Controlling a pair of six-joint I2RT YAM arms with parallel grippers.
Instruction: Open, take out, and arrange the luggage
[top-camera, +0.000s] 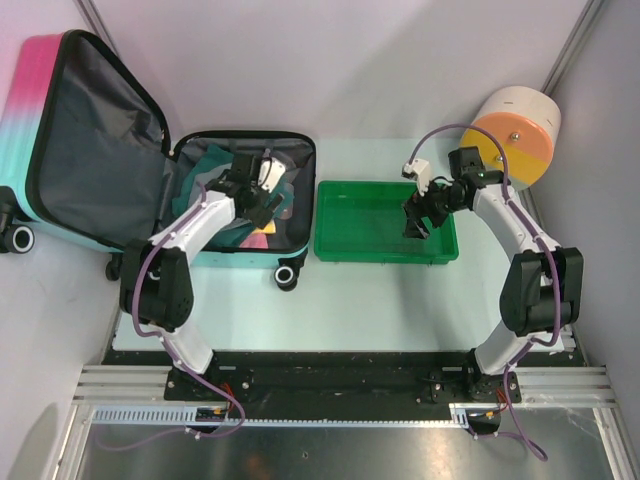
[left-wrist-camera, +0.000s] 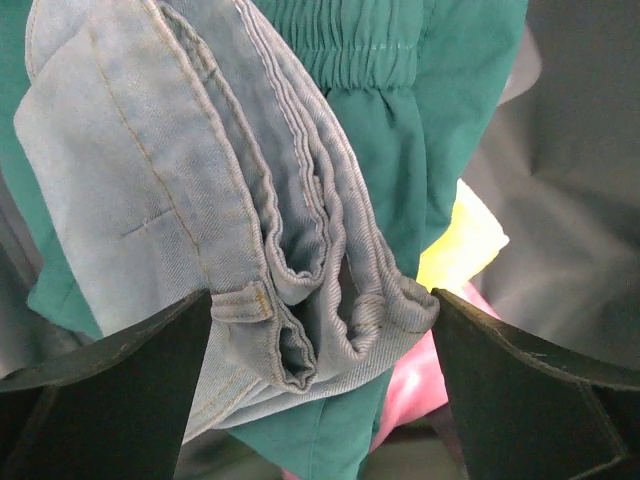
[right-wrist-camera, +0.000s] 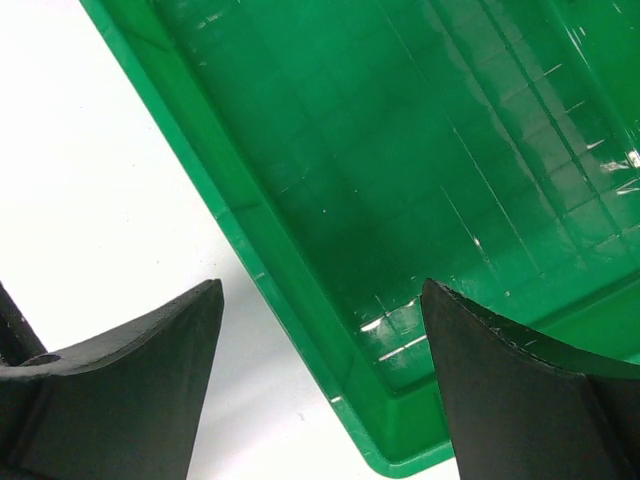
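The luggage (top-camera: 90, 130) lies open at the far left. Its pink-and-teal lid leans back and shows dark grey lining, and clothes fill the base (top-camera: 240, 258). My left gripper (top-camera: 262, 195) reaches down into the base. In the left wrist view the left gripper (left-wrist-camera: 322, 295) stands wide, one finger on each side of a folded pale blue denim garment (left-wrist-camera: 180, 180). The denim lies on a green garment (left-wrist-camera: 420, 120), with yellow cloth (left-wrist-camera: 465, 245) and pink cloth (left-wrist-camera: 420, 380) beneath. My right gripper (top-camera: 415, 225) hangs open over the green tray (top-camera: 338, 250), holding nothing.
In the right wrist view the right gripper (right-wrist-camera: 320, 290) straddles a corner wall of the green tray (right-wrist-camera: 320, 360), with white table to its left. A white-and-orange cylinder (top-camera: 515, 135) stands at the back right, behind the right arm.
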